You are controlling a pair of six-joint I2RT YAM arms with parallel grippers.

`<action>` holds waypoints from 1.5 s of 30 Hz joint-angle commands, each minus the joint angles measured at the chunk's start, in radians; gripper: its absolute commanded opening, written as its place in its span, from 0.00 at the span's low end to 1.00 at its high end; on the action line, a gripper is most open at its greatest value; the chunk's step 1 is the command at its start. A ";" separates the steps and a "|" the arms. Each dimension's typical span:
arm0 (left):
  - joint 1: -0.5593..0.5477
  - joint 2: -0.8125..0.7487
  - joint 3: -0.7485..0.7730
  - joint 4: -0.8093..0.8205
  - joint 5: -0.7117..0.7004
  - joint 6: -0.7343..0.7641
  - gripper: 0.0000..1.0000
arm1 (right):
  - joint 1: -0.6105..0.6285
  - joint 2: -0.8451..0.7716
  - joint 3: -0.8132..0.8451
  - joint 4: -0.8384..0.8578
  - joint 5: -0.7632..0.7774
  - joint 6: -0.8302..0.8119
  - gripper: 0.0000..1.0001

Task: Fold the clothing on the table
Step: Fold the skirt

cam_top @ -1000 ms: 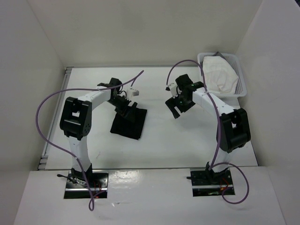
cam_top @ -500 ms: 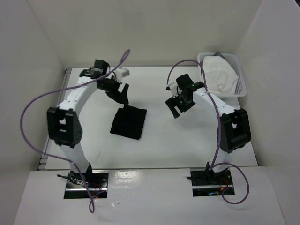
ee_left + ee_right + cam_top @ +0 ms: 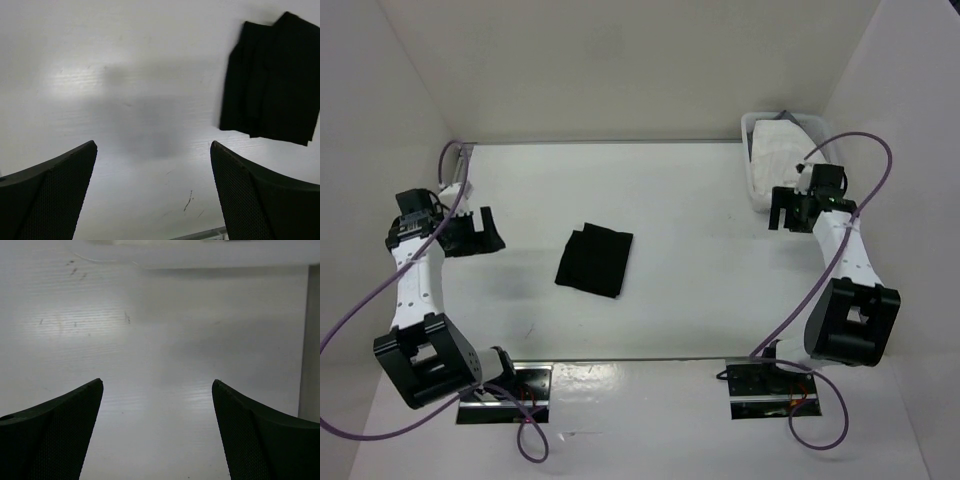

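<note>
Starting at the far left: left hand, fingers spread wide, gripping nothing, hovering near the left edge of the large flat white table and well apart from the work. Moving to the middle: plain black fabric garment, lying flat on the table as a compact, roughly rectangular bundle, slightly skewed, with layered edges showing in the left wrist view. Looks folded already, judging by that tidy outline, so little or nothing left to do. Ending at the right: right hand, likewise wide apart and holding nothing, poised over bare table just beside the small white mesh basket with the white cloth in it.

Risks from here: loosening of the stacked layers if either hand comes in low and brushes or drags an edge; springing open of the top fold with nothing pressing it down; pulling apart of the whole bundle if pinched by one layer only. On the right, snagging of the basket rim or its cloth on a careless swing, given how near that hand sits.
</note>
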 commanded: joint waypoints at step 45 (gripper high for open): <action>0.191 0.044 -0.027 0.061 0.090 0.033 1.00 | -0.149 -0.168 -0.137 0.121 -0.082 -0.056 0.99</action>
